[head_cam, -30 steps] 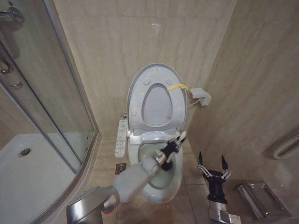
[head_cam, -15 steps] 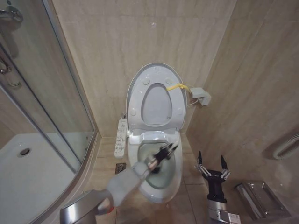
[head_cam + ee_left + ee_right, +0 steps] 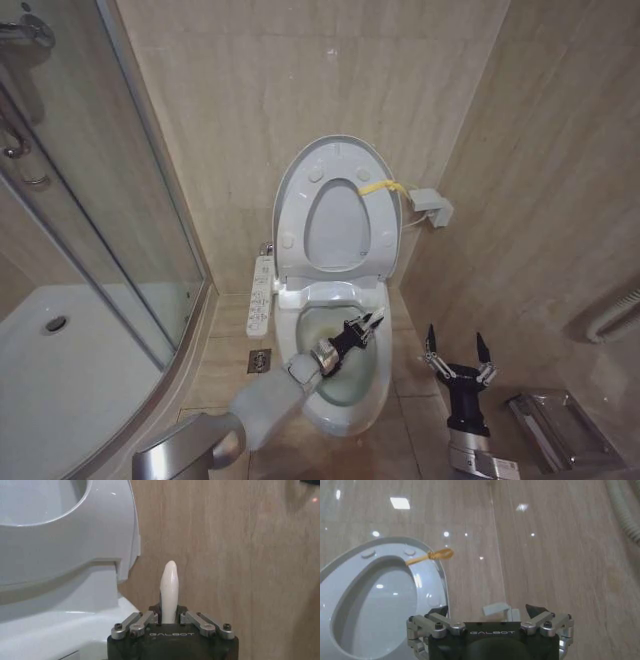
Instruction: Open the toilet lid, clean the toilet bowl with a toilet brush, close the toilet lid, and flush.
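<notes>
The toilet lid (image 3: 335, 205) is big, white and shiny, and it stands up against the wall with the seat ring (image 3: 336, 222) tipped up flat on it. A yellow strap (image 3: 380, 186) is looped around the seat ring's upper right side, and small round bumps show on its inside. Below it the toilet bowl (image 3: 372, 385) is white on the outside and a bit yellow inside, with a white button panel (image 3: 259, 295) along one side. The left gripper (image 3: 362, 327) is over the open bowl, and its fingers are closed on the thin white handle of the toilet brush (image 3: 168, 588). The handle sticks up between the fingers; the brush's dark end looks to be down inside the bowl, but it is hard to see. The right gripper (image 3: 458, 362) waits low beside the bowl, above the floor, with its fingers spread wide and nothing in them.
</notes>
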Robot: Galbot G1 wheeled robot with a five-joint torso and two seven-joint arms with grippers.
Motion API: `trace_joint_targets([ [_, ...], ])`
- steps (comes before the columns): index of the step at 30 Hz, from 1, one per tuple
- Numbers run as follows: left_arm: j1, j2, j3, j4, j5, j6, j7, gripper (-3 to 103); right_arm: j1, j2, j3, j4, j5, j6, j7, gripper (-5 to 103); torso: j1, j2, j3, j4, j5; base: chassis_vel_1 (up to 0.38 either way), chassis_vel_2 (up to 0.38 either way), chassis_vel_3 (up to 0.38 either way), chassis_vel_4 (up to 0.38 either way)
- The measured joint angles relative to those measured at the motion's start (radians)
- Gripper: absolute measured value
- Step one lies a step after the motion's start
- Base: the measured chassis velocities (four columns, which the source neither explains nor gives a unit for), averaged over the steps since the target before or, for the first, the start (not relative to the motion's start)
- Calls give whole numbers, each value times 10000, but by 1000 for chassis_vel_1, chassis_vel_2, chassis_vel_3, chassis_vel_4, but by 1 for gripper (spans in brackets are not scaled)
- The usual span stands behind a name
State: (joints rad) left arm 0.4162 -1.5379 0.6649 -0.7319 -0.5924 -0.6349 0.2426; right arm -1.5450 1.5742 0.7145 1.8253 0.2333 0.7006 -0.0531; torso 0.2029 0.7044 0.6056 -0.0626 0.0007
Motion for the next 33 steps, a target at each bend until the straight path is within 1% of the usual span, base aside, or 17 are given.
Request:
trace_joint_targets([
  [1,0,0,0,0,0,0,0,19,0,0,0,0,0,0,0,100,0,0,0,0,0,0,0,0,0],
  [3,-21,-58,-15,-1035,-222,88,-146,19,52,43,-3,-46,10,-9,0,100,-1,2,-3,-21,-14,0,0,0,0],
  [5,-33,-101,-17,-1075,-216,81,-151,19,59,72,-22,-56,5,-10,-4,100,-1,2,-3,-27,-15,0,0,0,0],
  [7,-29,-135,40,-292,34,37,-98,19,59,115,-60,-74,-21,-10,-3,100,-1,1,-2,-23,-8,0,0,0,0],
  [9,14,-105,-28,484,229,-70,0,19,54,114,-72,-66,-36,-10,-6,100,0,1,-1,-6,-4,0,0,0,0],
  [11,26,-58,-116,469,202,-84,11,19,56,99,-75,-64,-37,-10,-8,100,-1,2,-3,-10,-11,0,0,0,0],
  [14,14,28,-135,-378,18,-49,-82,19,102,93,-58,-104,-37,-13,-8,100,2,-1,2,-2,1,0,0,0,0],
  [17,-102,-2,-106,-1500,-223,47,-200,19,137,154,-71,-161,-97,-22,-8,100,-1,3,-4,-26,-15,0,0,0,0],
  [19,-105,8,-15,-1401,-228,57,-179,19,136,173,-83,-164,-136,-23,-8,100,-2,3,-4,-27,-8,0,0,0,0],
  [22,-60,-16,135,320,149,-61,18,19,110,200,-122,-81,-204,-44,-9,100,0,1,-1,-10,-4,0,0,0,0],
  [24,-40,-18,52,529,212,-114,30,19,102,195,-128,-42,-208,-60,-11,100,0,2,-2,-3,-6,0,0,0,0],
  [25,-51,-4,35,457,198,-114,-16,19,106,179,-120,-20,-204,-72,-10,100,-2,3,-5,-17,-14,0,0,0,0],
  [26,-66,19,83,162,146,-107,-89,19,112,163,-98,-21,-198,-88,-7,100,0,1,-2,-5,-7,0,0,0,0],
  [28,-85,22,138,-302,78,-78,-177,19,128,157,-85,-23,-197,-99,-6,100,4,-2,3,0,4,0,0,0,0],
  [30,-94,-24,275,-1310,-97,27,-396,19,128,179,-76,-13,-197,-112,-4,100,-1,2,-4,-23,-17,0,0,0,0],
  [32,-36,-40,360,-1375,-85,30,-427,19,121,201,-97,2,-206,-113,-5,100,-2,3,-5,-30,-15,0,0,0,0],
  [33,13,-44,391,-1136,-1,-6,-407,19,110,211,-113,9,-225,-112,-6,100,-1,2,-3,-23,-7,0,0,0,0],
])
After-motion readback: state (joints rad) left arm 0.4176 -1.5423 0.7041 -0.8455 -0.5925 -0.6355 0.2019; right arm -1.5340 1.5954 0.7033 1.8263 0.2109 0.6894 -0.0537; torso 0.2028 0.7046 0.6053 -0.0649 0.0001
